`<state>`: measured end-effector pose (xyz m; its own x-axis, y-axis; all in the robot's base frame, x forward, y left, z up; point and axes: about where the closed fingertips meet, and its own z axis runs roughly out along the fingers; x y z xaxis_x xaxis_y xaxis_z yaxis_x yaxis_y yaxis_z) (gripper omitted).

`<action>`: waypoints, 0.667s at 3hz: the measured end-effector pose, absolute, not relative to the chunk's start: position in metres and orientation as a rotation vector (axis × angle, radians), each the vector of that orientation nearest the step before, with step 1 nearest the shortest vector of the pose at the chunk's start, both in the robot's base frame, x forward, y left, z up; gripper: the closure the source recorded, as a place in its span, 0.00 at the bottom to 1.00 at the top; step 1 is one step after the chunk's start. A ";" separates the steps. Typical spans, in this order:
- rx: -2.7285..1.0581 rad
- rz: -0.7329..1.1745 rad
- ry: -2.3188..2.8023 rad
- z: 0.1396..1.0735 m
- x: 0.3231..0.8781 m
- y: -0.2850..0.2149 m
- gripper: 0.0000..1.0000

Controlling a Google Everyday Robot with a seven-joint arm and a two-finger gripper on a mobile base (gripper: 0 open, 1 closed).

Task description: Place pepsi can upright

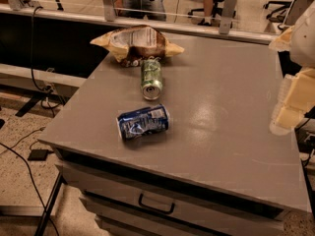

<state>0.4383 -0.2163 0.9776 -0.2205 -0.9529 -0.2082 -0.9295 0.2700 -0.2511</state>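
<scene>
The pepsi can point(143, 122), dark blue with white markings, lies on its side near the front left of the grey cabinet top point(221, 112), its long axis running left to right. My gripper point(291, 102) hangs at the right edge of the view, above the right side of the top. It is far to the right of the can and apart from it, with nothing seen in it.
A green soda can point(151, 77) lies on its side just behind the pepsi can. A crumpled chip bag point(137, 43) lies at the back left. The cabinet has drawers below with a handle point(156, 204). Cables run on the floor at the left.
</scene>
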 end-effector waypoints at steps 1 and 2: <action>-1.722 -0.104 2.228 0.978 0.438 -0.216 0.00; -1.734 -0.074 2.192 0.979 0.446 -0.201 0.00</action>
<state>0.4456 -0.2014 0.9791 -0.1947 -0.9526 -0.2338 -0.9346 0.2525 -0.2506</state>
